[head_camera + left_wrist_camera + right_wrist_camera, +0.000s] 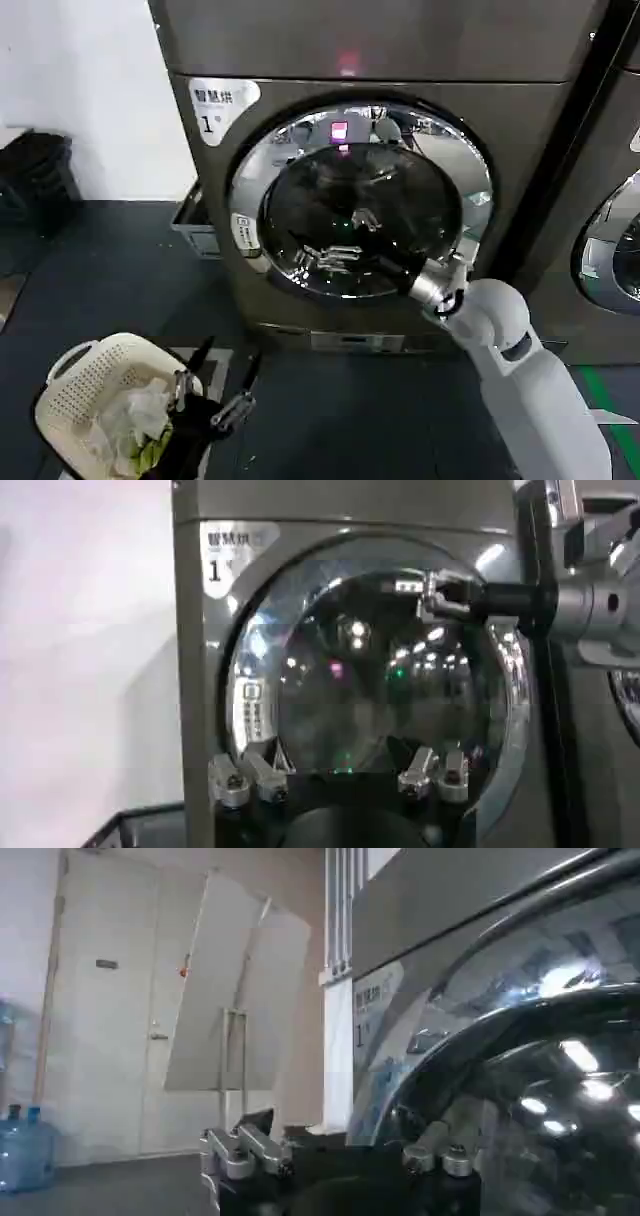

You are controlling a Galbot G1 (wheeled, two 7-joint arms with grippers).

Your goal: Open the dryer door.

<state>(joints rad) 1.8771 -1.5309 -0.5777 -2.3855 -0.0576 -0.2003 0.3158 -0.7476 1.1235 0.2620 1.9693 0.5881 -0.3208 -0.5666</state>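
The dryer door [360, 200] is a big round porthole with a chrome ring and dark domed glass, on the dark grey machine labelled "1" [208, 124]. My right gripper [400, 272] reaches up from the lower right across the front of the door, and its fingers are open. In the right wrist view the curved chrome edge of the door [400, 1068] comes down behind the right-hand finger of the right gripper [340, 1153]. Whether it touches the rim I cannot tell. My left gripper [222, 385] hangs low by the basket, open and empty. The left wrist view faces the door [370, 680] and the right gripper [432, 592].
A cream laundry basket [85, 375] with clothes sits on the dark floor at the lower left. A neighbouring machine [610, 250] with its own chrome door stands on the right. A grey crate [190, 225] lies at the dryer's left foot. A black bin [35, 180] stands by the white wall.
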